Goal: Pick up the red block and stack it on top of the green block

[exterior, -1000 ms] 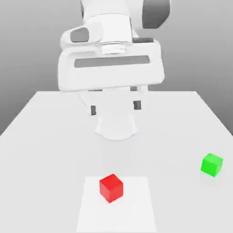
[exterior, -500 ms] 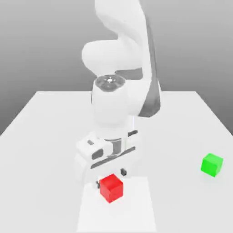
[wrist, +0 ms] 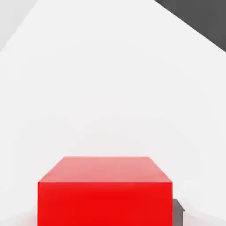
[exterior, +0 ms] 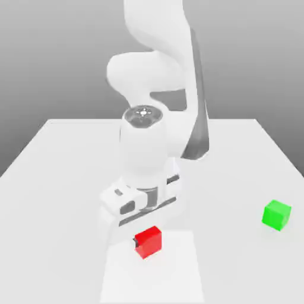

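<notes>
The arm (exterior: 155, 136) is swinging down from its raised pose over the table, bringing the gripper (exterior: 142, 240) low onto the red block (exterior: 148, 241). The hand is now covering the block's top, and the fingers are closing in from wide open against its sides.

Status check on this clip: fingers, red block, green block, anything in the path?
Hand low over red block, fingers astride it, grip unconfirmed. Block on table. Green block apart at exterior view's right, top bare. Nothing between them.
</notes>
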Controlling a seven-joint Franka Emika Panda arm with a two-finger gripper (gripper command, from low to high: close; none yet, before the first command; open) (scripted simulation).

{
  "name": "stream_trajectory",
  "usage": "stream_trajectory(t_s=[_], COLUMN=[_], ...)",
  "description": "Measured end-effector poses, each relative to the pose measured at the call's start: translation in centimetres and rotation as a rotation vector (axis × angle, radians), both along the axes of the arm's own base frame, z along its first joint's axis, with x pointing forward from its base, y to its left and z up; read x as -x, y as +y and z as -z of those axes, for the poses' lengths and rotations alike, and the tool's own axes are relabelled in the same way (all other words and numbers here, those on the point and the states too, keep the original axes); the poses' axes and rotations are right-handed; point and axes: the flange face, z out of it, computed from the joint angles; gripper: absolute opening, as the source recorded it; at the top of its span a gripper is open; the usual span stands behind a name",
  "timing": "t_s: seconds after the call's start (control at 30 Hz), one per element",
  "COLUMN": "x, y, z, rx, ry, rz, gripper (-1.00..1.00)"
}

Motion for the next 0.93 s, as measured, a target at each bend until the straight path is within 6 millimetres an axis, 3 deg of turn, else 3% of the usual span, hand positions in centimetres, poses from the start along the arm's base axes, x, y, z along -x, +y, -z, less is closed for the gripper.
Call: stream_trajectory(t_s=[0.17,0.23,0.27,0.33,0.43,0.53,0.63,0.7,0.83,0.87,0.93], x=[0.1,-0.1,0.0,1.0,4.3,7.7,12.4,13.6,12.8,12.8,12.8], y=[0.4,2.3,4.7,11.8,22.3,28.2,33.5,34.7,34.2,34.2,34.2], z=[-2.6,-2.9,-3.1,-3.5,-4.4,-5.2,-5.9,-4.6,-0.4,0.2,0.2], rx=[-0.004,-0.004,-0.005,-0.005,-0.004,-0.003,-0.002,-0.002,-0.001,-0.001,-0.001], ry=[0.006,0.006,0.007,0.008,0.008,0.007,0.006,0.006,0.005,0.005,0.005], rz=[0.028,0.013,-0.033,-0.175,-0.355,-0.441,-0.539,-0.56,-0.532,-0.532,-0.532], gripper=[-1.0,-1.0,-1.0,-1.0,-1.0,-1.0,-1.0,-1.0,-1.0,1.0,1.0])
